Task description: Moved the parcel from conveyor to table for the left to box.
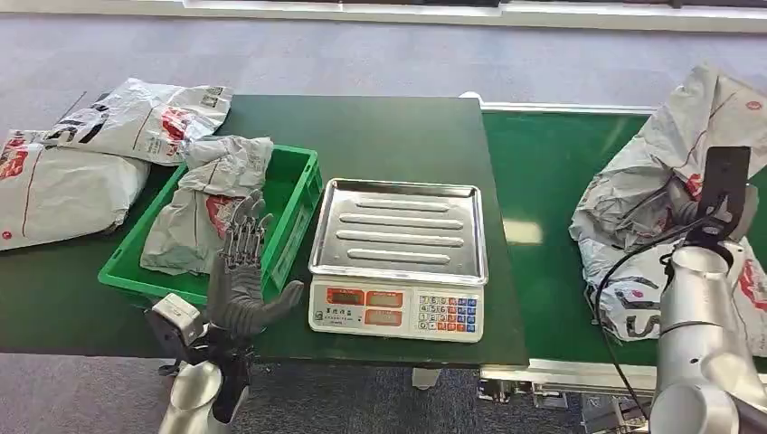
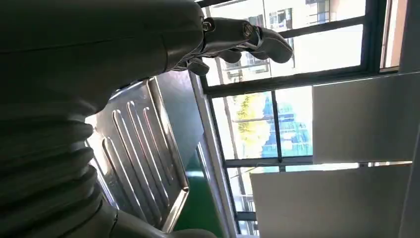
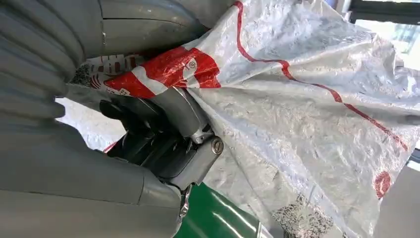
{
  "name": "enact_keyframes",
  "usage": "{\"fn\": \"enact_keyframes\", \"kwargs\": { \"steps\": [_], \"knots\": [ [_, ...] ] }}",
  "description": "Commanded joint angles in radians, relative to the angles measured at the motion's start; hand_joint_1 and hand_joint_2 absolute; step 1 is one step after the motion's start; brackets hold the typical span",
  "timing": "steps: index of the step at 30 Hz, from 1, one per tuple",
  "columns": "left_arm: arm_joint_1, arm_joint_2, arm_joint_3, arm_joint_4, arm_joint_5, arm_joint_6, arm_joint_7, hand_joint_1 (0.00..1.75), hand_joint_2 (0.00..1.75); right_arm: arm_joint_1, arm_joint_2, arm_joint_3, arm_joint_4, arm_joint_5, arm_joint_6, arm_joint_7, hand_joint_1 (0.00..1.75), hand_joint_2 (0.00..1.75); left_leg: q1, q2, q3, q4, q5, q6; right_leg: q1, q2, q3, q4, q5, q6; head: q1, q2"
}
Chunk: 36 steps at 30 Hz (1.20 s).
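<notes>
A crumpled grey-white parcel (image 1: 638, 194) with red print is held up above the green conveyor (image 1: 543, 181) at the right. My right hand (image 1: 695, 210) is buried in its folds. In the right wrist view my right hand (image 3: 163, 139) has its dark fingers closed on a bunch of the parcel's plastic (image 3: 307, 99). My left hand (image 1: 242, 280) stands upright near the table's front edge, fingers spread, holding nothing, just in front of the green box (image 1: 301, 194). In the left wrist view my left hand (image 2: 237, 37) is likewise bare.
A scale (image 1: 398, 312) with a steel tray (image 1: 398, 231) sits mid-table; its tray (image 2: 138, 153) is beside my left hand. The green box holds one grey parcel (image 1: 203, 203). Two more parcels (image 1: 136, 117) (image 1: 54, 190) lie at the table's far left.
</notes>
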Motion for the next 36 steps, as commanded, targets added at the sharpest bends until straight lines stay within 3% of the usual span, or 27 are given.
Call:
{"fn": "enact_keyframes", "kwargs": {
  "steps": [1, 9, 12, 15, 17, 20, 22, 23, 26, 33, 36],
  "knots": [
    [-0.013, 0.017, 0.029, 0.024, -0.001, 0.001, 0.003, 0.0, 1.75, -0.023, 0.018, -0.04, 0.011, -0.004, 0.003, 0.003, 1.75, 1.75, 0.001, 0.002, 0.003, -0.002, -0.001, -0.001, 0.001, 0.003, 0.002, -0.002, 0.0, -0.002, 0.0, 0.0],
    [-0.013, 0.016, 0.03, 0.024, -0.002, 0.0, 0.003, 0.0, 1.75, -0.024, 0.019, -0.038, 0.005, -0.013, -0.002, -0.004, 1.75, 1.75, 0.0, 0.002, 0.002, -0.001, -0.001, -0.001, 0.0, 0.002, 0.001, -0.001, 0.0, -0.001, 0.0, 0.0],
    [-0.023, 0.015, 0.034, 0.027, -0.01, 0.002, 0.001, 0.0, 1.75, 0.007, 0.041, -0.012, -0.146, -0.114, -0.038, -0.113, 1.75, 1.75, 0.0, 0.002, 0.002, -0.001, -0.001, -0.001, 0.0, 0.003, 0.001, -0.001, 0.0, -0.001, 0.0, 0.0],
    [-0.043, 0.02, 0.038, 0.042, -0.025, -0.001, -0.011, 0.0, 1.75, 0.024, 0.065, 0.124, -0.256, -0.151, 0.164, -0.078, 1.75, 1.75, -0.001, 0.003, 0.001, -0.001, -0.001, -0.001, -0.001, 0.004, 0.0, 0.0, 0.0, -0.002, 0.0, 0.0],
    [-0.068, 0.027, 0.045, 0.061, -0.033, -0.007, -0.027, 0.0, 1.75, -0.018, 0.104, 0.242, -0.209, -0.204, 0.425, -0.044, 1.75, 1.75, -0.001, 0.005, 0.0, -0.001, -0.001, -0.001, -0.001, 0.005, -0.001, 0.001, 0.001, -0.001, 0.0, 0.0],
    [-0.1, 0.035, 0.051, 0.078, -0.056, 0.0, -0.05, 0.0, 1.75, -0.126, 0.166, 0.409, -0.019, -0.165, 0.476, -0.027, 1.75, 1.75, 0.0, 0.014, 0.002, -0.001, -0.002, -0.002, 0.0, 0.014, -0.002, 0.001, 0.002, -0.002, 0.0, 0.0],
    [-0.119, 0.037, 0.045, 0.075, -0.063, 0.003, -0.054, 0.0, 1.75, -0.184, 0.216, 0.454, 0.101, -0.185, 0.525, -0.045, 1.75, 1.75, 0.0, 0.021, 0.001, -0.001, -0.002, -0.002, 0.0, 0.02, -0.005, 0.003, 0.003, -0.003, 0.0, 0.0],
    [-0.154, 0.032, 0.033, 0.089, -0.064, -0.003, -0.056, 0.0, 1.75, -0.184, 0.272, 0.506, 0.118, -0.179, 0.61, -0.173, 1.75, 1.75, 0.0, 0.019, 0.0, -0.001, -0.002, -0.002, 0.0, 0.017, -0.005, 0.003, 0.003, -0.004, 0.0, 0.0],
    [-0.187, 0.02, 0.032, 0.104, -0.063, -0.002, -0.04, 0.0, 1.75, -0.184, 0.323, 0.528, 0.138, -0.166, 0.552, -0.166, 1.75, 1.75, 0.001, 0.02, 0.002, -0.002, 0.0, -0.004, 0.002, 0.019, -0.007, 0.003, 0.004, -0.007, 0.0, 0.0],
    [-0.174, 0.037, 0.044, 0.119, -0.062, 0.006, -0.041, 0.0, 1.75, -0.199, 0.299, 0.532, 0.164, -0.167, 0.567, -0.148, 1.75, 1.75, 0.004, 0.006, -0.001, -0.001, 0.003, -0.006, 0.004, 0.005, -0.005, 0.003, 0.003, -0.006, 0.0, 0.0],
    [-0.158, 0.041, 0.045, 0.112, -0.062, 0.014, -0.045, 0.0, 1.75, -0.221, 0.297, 0.571, 0.226, -0.113, 0.545, -0.056, 1.75, 1.75, 0.003, 0.006, -0.002, -0.001, 0.003, -0.006, 0.003, 0.006, -0.005, 0.003, 0.003, -0.007, 0.0, 0.0]
  ]
}}
